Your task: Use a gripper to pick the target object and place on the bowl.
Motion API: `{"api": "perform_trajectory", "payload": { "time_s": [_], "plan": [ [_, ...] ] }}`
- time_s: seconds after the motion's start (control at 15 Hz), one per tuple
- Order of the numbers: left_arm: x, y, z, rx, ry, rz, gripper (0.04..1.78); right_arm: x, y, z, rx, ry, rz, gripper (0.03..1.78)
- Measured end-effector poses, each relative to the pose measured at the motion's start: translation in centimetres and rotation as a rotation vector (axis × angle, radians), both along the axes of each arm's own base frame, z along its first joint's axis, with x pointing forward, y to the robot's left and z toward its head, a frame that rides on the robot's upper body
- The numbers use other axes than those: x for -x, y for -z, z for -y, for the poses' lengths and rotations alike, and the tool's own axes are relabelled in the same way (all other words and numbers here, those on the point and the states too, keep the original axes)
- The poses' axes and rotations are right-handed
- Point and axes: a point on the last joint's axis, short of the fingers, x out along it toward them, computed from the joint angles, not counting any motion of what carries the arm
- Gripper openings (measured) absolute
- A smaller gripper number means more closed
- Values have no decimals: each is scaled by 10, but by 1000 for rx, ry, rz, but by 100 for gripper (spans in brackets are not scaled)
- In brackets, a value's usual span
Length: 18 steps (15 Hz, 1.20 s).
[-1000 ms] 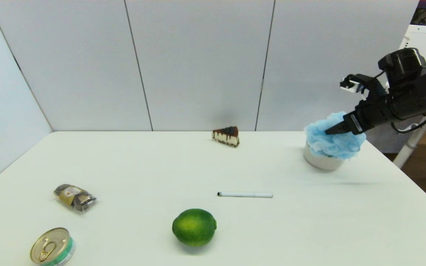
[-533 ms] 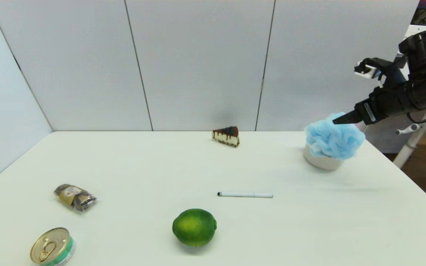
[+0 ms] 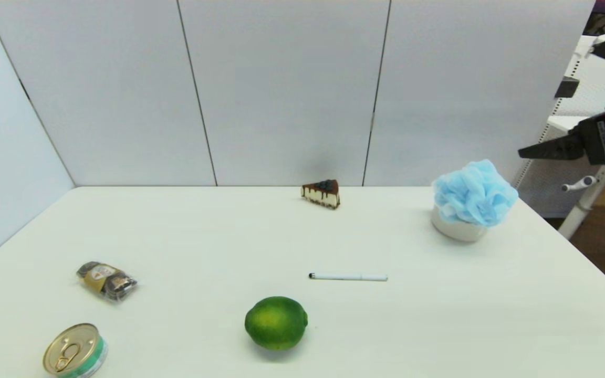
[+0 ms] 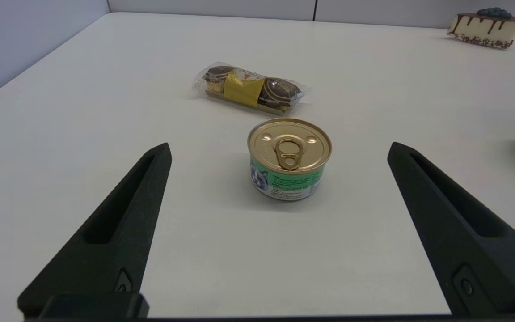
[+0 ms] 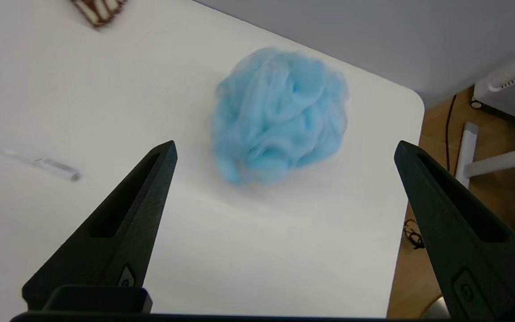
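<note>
Head view shows the blue pouf [image 3: 475, 192] sitting on top of the cream bowl [image 3: 457, 230] near the far right corner of the white table [image 3: 218, 247], covering the bowl's mouth and spilling over its rim. The right gripper [image 3: 531, 153] is raised off to the right of the pouf, past the table's edge and apart from it; the right wrist view shows its fingers [image 5: 119, 223] spread wide with nothing between them, the pouf [image 5: 280, 114] lying farther off below. The left gripper [image 4: 280, 150] hangs low over the near left part of the table, its fingers also spread wide, with a gold-lidded can [image 4: 289, 158] on the table between and beyond them and a wrapped chocolate pack [image 4: 251, 88] just behind the can. Elsewhere on the table lie a lime [image 3: 275, 322] at the near middle, a white pen [image 3: 348, 276] beyond it, and a cake slice [image 3: 322, 193] by the back wall
</note>
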Motion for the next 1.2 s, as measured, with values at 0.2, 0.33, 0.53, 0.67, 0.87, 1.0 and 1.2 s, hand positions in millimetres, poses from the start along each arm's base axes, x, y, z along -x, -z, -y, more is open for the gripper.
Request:
{"api": "perform_trajectory", "payload": {
  "time_s": [0.2,0.33,0.53,0.67,0.87,1.0,1.2],
  "plan": [
    [0,0,0,0,0,0,171,65,2,-4,-68,48,52,169],
    [0,0,0,0,0,0,171,104,11,-6,-137,102,106,169],
    [0,0,0,0,0,0,171,159,37,-7,-204,227,195,169],
    [0,0,0,0,0,0,171,191,64,-8,-227,295,232,169],
    [0,0,0,0,0,0,171,228,104,-9,-247,303,281,169],
    [0,0,0,0,0,0,171,244,132,-8,-259,293,317,169],
    [0,0,0,0,0,0,171,260,170,-9,-283,255,404,169]
  ]
}}
